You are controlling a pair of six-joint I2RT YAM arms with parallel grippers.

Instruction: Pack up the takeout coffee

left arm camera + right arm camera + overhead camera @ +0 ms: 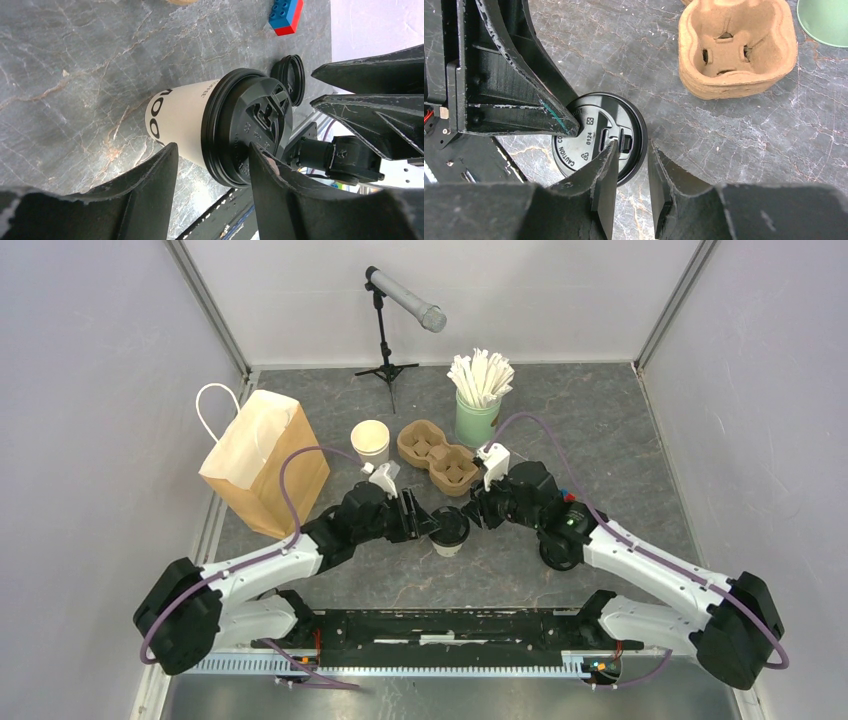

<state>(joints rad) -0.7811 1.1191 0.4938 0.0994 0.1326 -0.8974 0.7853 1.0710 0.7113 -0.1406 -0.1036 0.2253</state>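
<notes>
Left wrist view: left gripper (212,146) jaws seen well parted, takeout coffee (177,117) standing just ahead of the tips, upright on the table (620,430). Nothing is clamped; light contact is possible but not resolvable. Top view: right gripper (633,145) at 2 o'clock of the takeout coffee, jaws narrowly parted above its black rim, empty. Cup carrier (734,50) noted at 12 o'clock, apart

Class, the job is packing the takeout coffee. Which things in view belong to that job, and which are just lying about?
Likely for the job: white paper cup with black plastic lid; brown paper bag; brown moulded cardboard cup carrier.

Lying about: grey microphone on stand; blue-and-red toy brick; loose black lid; lidless cream paper cup; green cup of white sticks.
</notes>
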